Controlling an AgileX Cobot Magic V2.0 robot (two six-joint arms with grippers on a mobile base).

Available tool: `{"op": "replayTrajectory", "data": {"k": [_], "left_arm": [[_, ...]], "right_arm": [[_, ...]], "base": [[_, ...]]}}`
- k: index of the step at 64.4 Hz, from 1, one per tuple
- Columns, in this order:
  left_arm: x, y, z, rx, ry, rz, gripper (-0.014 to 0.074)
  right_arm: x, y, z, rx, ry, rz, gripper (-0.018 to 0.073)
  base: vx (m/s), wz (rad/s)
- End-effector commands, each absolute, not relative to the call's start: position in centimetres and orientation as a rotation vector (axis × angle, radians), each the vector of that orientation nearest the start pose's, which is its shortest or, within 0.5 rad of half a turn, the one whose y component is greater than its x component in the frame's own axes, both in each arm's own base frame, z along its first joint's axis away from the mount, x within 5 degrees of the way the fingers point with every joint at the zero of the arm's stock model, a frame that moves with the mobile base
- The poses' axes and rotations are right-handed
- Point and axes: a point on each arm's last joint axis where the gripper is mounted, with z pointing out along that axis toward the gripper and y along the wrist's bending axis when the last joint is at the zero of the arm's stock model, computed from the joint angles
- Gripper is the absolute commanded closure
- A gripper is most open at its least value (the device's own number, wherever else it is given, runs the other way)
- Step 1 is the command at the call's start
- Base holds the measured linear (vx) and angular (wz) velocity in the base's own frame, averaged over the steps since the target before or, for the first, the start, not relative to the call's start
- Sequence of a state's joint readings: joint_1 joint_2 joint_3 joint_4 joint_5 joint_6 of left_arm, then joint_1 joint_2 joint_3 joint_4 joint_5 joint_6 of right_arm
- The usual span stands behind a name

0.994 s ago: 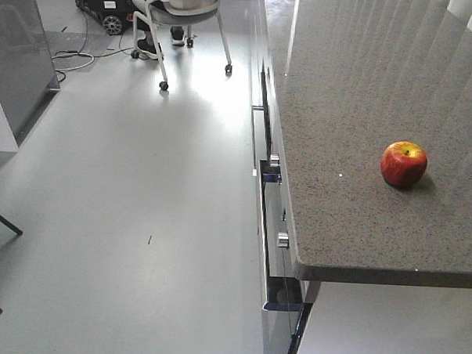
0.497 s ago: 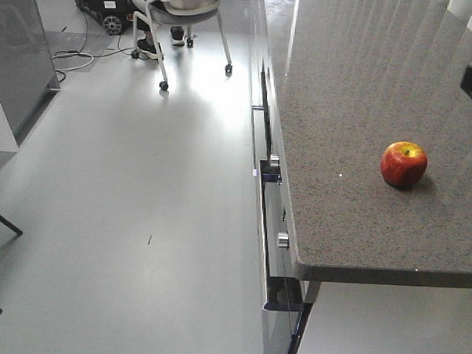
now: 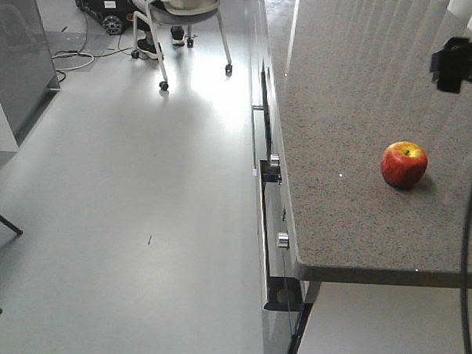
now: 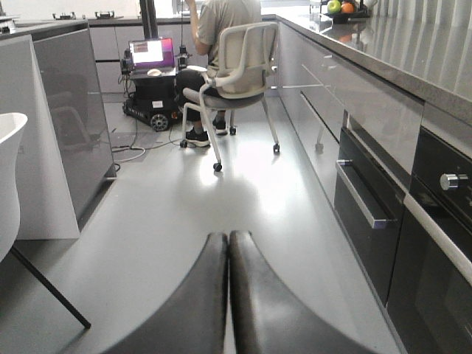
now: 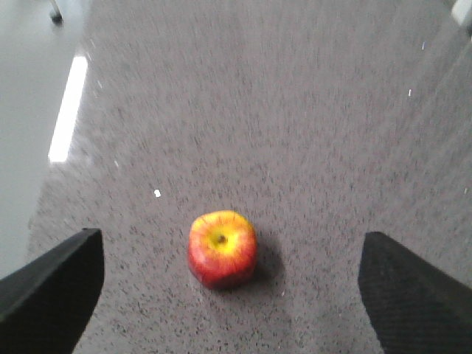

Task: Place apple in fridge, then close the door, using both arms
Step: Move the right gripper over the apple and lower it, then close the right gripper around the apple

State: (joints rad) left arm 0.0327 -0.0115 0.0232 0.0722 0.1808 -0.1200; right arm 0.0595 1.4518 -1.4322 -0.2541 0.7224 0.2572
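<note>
The red apple [image 3: 404, 164] with a yellow patch at its stem sits upright on the speckled grey countertop [image 3: 348, 111], near its front right. In the right wrist view the apple [image 5: 222, 248] lies between and just ahead of my right gripper [image 5: 232, 295], which is wide open and not touching it. A black part of the right arm [image 3: 464, 63] hangs above the counter behind the apple. My left gripper [image 4: 227, 240] is shut and empty, high over the floor. A tall dark grey panel [image 3: 18, 50] stands at the far left; I cannot tell if it is the fridge or its door.
Grey drawers and an oven front with knobs [image 3: 278, 240] run below the counter edge. A person sits on a wheeled office chair [image 4: 236, 70] at the far end of the aisle, with cables and a laptop [image 4: 147, 53] nearby. Fruit [image 4: 341, 7] sits at the counter's far end.
The black part of the right arm has come into view at the top right and moved left and up over the counter. The apple has not moved.
</note>
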Motion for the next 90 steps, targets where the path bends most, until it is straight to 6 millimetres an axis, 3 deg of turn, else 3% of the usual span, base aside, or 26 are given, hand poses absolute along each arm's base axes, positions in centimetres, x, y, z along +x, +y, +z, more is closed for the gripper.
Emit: {"op": "replayTrajectory", "data": {"k": [1, 13, 27, 39, 54, 90], "left_arm": [[5.5, 0.2, 20.2, -0.072, 1.576, -0.013, 0.0602], [5.5, 0.2, 20.2, -0.072, 1.576, -0.013, 0.0602], [5.5, 0.2, 20.2, -0.072, 1.576, -0.013, 0.0602], [5.5, 0.2, 20.2, -0.072, 1.576, -0.013, 0.0602], [5.5, 0.2, 20.2, -0.072, 1.576, -0.013, 0.0602], [5.5, 0.2, 20.2, -0.072, 1.576, -0.013, 0.0602]], "right_arm": [[34.1, 0.3, 40.5, 0.085, 2.145, -0.139, -0.0097], [37.6, 0.4, 38.2, 0.099, 2.228, -0.140, -0.0092], [40.2, -2.0, 34.8, 0.205, 2.318, -0.066, -0.0088], [41.3, -2.7, 32.8, 0.173, 2.366, -0.018, -0.0080], [42.2, -2.3, 31.9, 0.119, 2.354, 0.033, -0.0074], [44.4, -2.4, 27.0, 0.121, 2.436, 0.027, -0.0066]], "base": [[0.00, 0.00], [0.00, 0.00], [0.00, 0.00], [0.00, 0.00], [0.00, 0.00], [0.00, 0.00]]}}
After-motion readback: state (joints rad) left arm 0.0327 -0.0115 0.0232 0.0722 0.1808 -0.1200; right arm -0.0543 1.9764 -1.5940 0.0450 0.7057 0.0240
